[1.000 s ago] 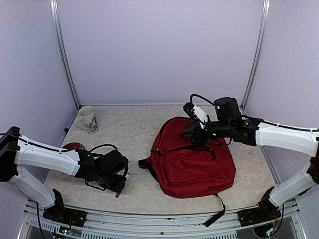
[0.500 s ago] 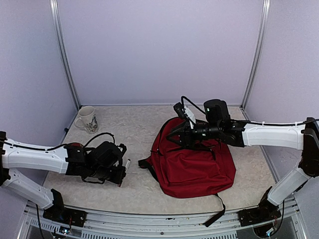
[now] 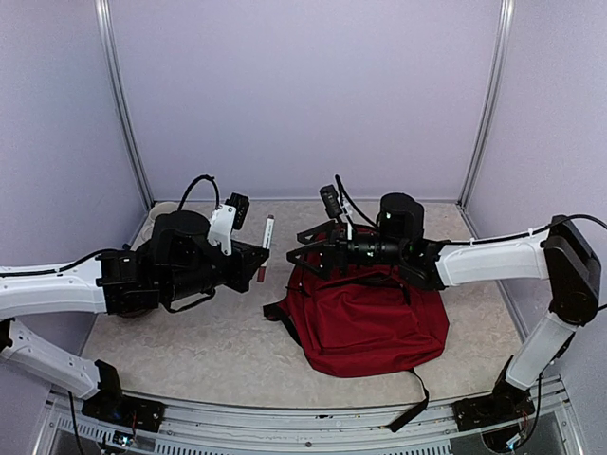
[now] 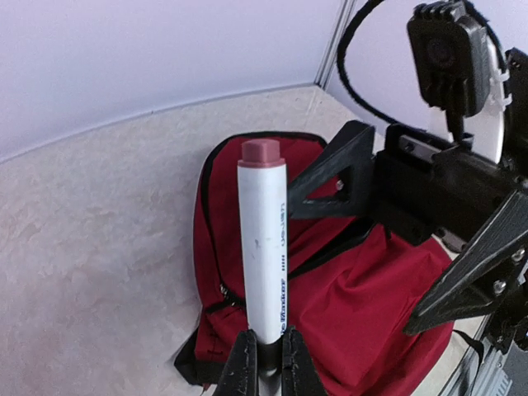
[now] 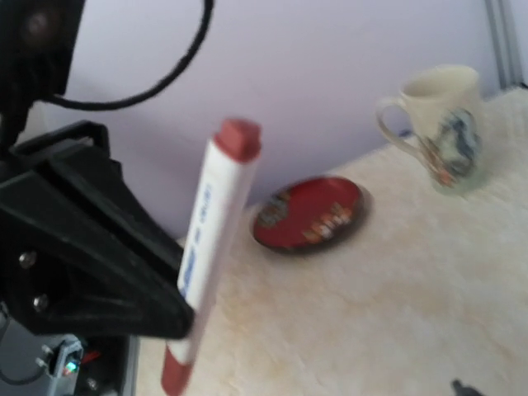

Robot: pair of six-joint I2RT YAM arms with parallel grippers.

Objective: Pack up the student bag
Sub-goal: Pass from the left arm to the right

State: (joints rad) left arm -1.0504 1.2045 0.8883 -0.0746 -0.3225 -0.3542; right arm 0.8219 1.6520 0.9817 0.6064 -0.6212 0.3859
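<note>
Clamped with the left fingers [image 4: 244,370] on the lower part of a marker [image 4: 264,247], held upright in the air, about two thirds of it standing free above the grip. Spread wide just beside it with the right fingers [image 4: 334,177], above the top edge of the bag [image 3: 370,318], lying flat on the bench [image 3: 209,341] toward the right side. Probably a handover, or a drop into the bag. Plenty to spoil it: pivoting or slipping of the marker in so low a pinch; knocking it askew with a right fingertip while closing in; letting go on the left before a firm hold on the right, then a fall to the bench and a roll away. Cannot tell whether the zip is open far enough; if not, a bounce off the fabric. Also a risk of bumping wrist against wrist, close as they are.
</note>
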